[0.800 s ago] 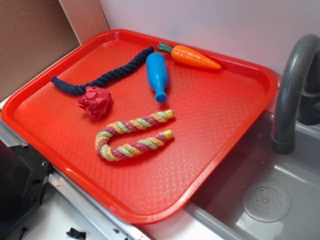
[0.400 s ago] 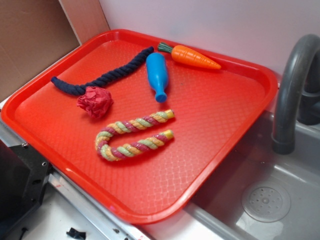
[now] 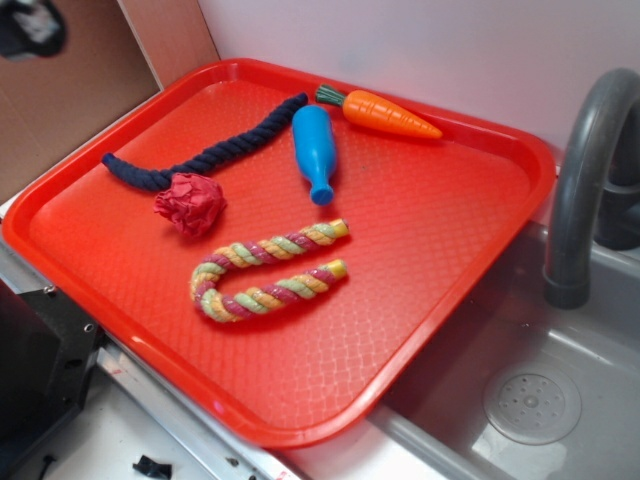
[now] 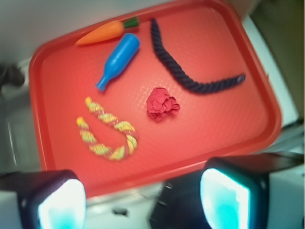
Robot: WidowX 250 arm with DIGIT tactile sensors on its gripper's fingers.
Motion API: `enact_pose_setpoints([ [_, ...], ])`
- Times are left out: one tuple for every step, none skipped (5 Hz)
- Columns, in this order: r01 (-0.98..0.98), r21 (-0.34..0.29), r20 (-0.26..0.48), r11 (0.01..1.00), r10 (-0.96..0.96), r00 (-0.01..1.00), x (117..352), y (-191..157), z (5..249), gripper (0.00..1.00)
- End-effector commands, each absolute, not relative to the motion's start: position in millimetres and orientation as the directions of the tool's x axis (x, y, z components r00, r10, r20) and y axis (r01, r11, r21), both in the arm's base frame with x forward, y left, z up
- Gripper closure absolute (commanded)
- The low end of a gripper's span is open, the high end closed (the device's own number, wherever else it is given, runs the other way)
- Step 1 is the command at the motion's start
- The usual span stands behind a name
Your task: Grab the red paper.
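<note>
While your claw [image 4: 143, 198] hangs spread wide and empty at the tray's [image 4: 228, 138] near edge, the red paper [image 4: 162, 103] lies well beyond it.

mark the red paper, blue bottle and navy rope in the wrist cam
red paper [image 4: 162, 103]: wrist view, middle of the crumpled wad.
blue bottle [image 4: 120, 59]: wrist view, middle of the body.
navy rope [image 4: 183, 80]: wrist view, on the bend, mid-length.

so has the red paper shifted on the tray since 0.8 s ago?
No. The red paper sits in the same spot, just below the navy rope, as before.
</note>
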State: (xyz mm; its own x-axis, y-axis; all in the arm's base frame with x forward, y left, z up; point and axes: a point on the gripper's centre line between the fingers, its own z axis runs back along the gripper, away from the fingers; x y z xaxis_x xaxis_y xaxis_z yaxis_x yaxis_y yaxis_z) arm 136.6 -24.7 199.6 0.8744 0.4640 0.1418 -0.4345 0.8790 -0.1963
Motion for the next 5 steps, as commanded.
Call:
enact_pose_setpoints([
  [-0.799, -0.243, 0.124, 0.55, 0.835, 0.536, 174, -14, 135, 0.0],
  [-0.852, -0.202, 0.128, 0.483, 0.876, 0.466, 187, -9, 97, 0.0],
  [-0.861, -0.148, 0.133, 0.487, 0.872, 0.471, 197, 0, 64, 0.0],
  [-0.867, -0.101, 0.116, 0.487, 0.872, 0.476, 203, 6, 45, 0.0],
  [-0.879, -0.071, 0.108, 0.471, 0.88, 0.463, 203, 16, 33, 0.0],
])
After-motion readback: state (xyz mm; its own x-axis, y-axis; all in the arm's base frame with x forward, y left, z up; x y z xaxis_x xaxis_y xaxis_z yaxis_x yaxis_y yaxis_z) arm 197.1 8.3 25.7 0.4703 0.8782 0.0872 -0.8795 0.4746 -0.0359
